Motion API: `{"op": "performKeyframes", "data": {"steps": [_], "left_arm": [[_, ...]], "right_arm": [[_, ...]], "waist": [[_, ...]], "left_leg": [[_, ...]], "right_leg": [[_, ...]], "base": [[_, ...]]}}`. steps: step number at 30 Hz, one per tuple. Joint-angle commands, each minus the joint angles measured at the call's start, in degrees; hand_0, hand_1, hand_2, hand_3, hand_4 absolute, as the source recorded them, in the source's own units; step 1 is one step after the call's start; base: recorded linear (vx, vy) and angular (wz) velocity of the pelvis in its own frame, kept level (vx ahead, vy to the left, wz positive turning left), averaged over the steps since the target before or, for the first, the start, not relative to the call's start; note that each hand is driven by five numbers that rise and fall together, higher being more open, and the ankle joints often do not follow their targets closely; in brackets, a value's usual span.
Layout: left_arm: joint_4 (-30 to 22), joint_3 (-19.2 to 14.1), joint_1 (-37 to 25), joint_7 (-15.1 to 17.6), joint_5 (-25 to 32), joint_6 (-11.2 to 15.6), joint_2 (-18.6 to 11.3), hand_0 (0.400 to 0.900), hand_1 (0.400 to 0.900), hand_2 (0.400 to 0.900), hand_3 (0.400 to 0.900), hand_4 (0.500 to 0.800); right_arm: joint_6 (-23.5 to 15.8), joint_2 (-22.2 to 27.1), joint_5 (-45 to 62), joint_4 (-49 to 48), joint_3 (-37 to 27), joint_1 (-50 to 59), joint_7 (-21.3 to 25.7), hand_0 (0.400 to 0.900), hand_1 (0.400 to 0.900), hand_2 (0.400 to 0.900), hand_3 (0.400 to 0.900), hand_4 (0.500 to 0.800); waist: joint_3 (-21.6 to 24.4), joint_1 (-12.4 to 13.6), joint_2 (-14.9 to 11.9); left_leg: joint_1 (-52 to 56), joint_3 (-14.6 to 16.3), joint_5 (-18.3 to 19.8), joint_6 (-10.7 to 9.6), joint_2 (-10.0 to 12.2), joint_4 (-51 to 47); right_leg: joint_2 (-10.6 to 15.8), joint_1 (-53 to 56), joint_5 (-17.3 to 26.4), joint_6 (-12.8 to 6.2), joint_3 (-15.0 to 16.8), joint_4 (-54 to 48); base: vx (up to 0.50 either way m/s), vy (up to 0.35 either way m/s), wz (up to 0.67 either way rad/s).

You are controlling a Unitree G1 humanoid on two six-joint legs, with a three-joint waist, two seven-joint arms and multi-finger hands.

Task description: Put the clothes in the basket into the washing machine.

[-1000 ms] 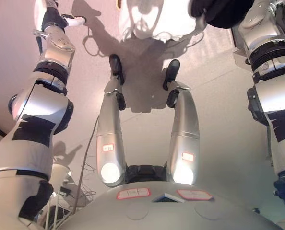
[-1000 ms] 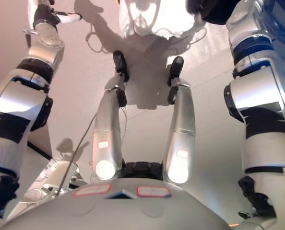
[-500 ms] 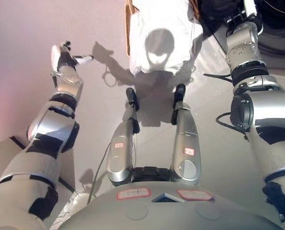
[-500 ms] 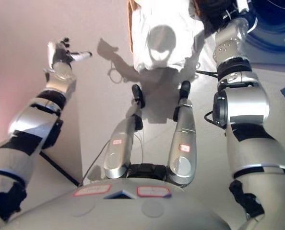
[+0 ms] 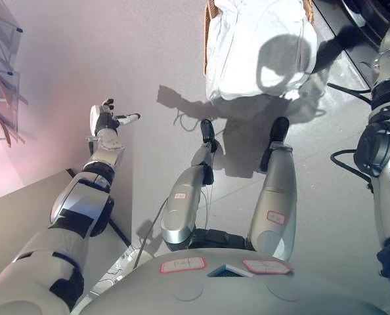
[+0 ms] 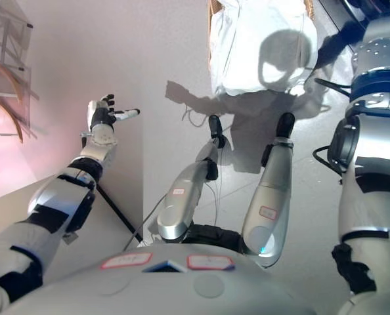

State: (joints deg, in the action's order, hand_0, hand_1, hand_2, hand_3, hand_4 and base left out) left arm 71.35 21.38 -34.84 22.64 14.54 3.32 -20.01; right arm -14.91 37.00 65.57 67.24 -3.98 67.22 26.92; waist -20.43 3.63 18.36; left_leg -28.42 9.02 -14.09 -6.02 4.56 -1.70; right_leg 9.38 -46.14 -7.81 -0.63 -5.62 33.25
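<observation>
Nearest to me, the left robot hand (image 6: 102, 117) sits at mid-left of the frame, raised over bare floor (image 6: 169, 59) with its fingers spread apart and nothing in them; it is well apart from the laundry. Farther out, at upper centre, the basket (image 5: 207, 39) shows only as a strip of woven rim on the left side of the load and another at its upper right, since the white clothes (image 5: 254, 46) are heaped over it and spill past its near edge. My shadow trails from the heap toward the upper right. My right arm runs up the right edge of the frame, and the right robot hand lies beyond the top border, so I cannot tell its state. The washing machine is not clearly shown. I judge the task at the pick-up stage: the load is not yet transferred. The next move calls for bringing a robot hand down onto the white heap and closing on cloth.
</observation>
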Motion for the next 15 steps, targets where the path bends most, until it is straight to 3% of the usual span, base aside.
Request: {"op": "performKeyframes", "data": {"steps": [1,13,14,15], "left_arm": [[4.1,-1.2,4.4,0.8,-1.5,2.2,-3.0,0.9,0.9,0.9,0.9,0.8],[2.3,-1.6,7.1,-0.2,-1.6,2.9,-2.2,0.9,0.9,0.9,0.9,0.8],[2.3,-1.7,7.2,-0.1,-1.4,3.0,-2.3,0.9,0.9,0.9,0.9,0.8],[2.2,-1.9,7.2,-0.2,-1.2,3.2,-2.5,0.9,0.9,0.9,0.9,0.8]], "right_arm": [[-4.5,2.3,-3.4,-4.2,7.6,3.9,-4.3,0.4,0.4,0.4,0.4,0.5],[-3.0,4.8,-4.0,-1.1,10.0,5.7,-6.5,0.4,0.4,0.4,0.4,0.5],[-3.0,4.9,-4.1,-1.5,9.8,5.7,-6.3,0.9,0.9,0.9,0.9,0.8],[-3.2,5.0,-3.9,-2.0,9.7,5.5,-6.4,0.9,0.9,0.9,0.9,0.8]], "waist": [[12.3,0.8,-0.5],[12.0,1.9,-1.3],[11.8,1.8,-1.1],[11.8,1.9,-1.0]], "left_leg": [[3.1,-3.1,0.1,-4.4,0.6,-3.3],[2.7,-3.8,-1.1,-5.3,1.3,-3.3],[2.5,-3.8,-1.2,-5.3,1.2,-3.3],[2.3,-4.0,-1.3,-5.4,1.1,-3.3]], "right_leg": [[-2.4,11.4,2.7,-3.15,-0.2,-14.2],[-2.8,11.4,2.4,-2.68,-0.7,-14.4],[-2.6,11.3,2.5,-2.69,-0.6,-14.6],[-2.5,11.3,2.6,-2.68,-0.6,-14.8]], "base": [[0.02,-0.042,0.04],[0.01,-0.035,0.02],[-0.01,0.008,0.07],[-0.01,0.01,0.11]]}}
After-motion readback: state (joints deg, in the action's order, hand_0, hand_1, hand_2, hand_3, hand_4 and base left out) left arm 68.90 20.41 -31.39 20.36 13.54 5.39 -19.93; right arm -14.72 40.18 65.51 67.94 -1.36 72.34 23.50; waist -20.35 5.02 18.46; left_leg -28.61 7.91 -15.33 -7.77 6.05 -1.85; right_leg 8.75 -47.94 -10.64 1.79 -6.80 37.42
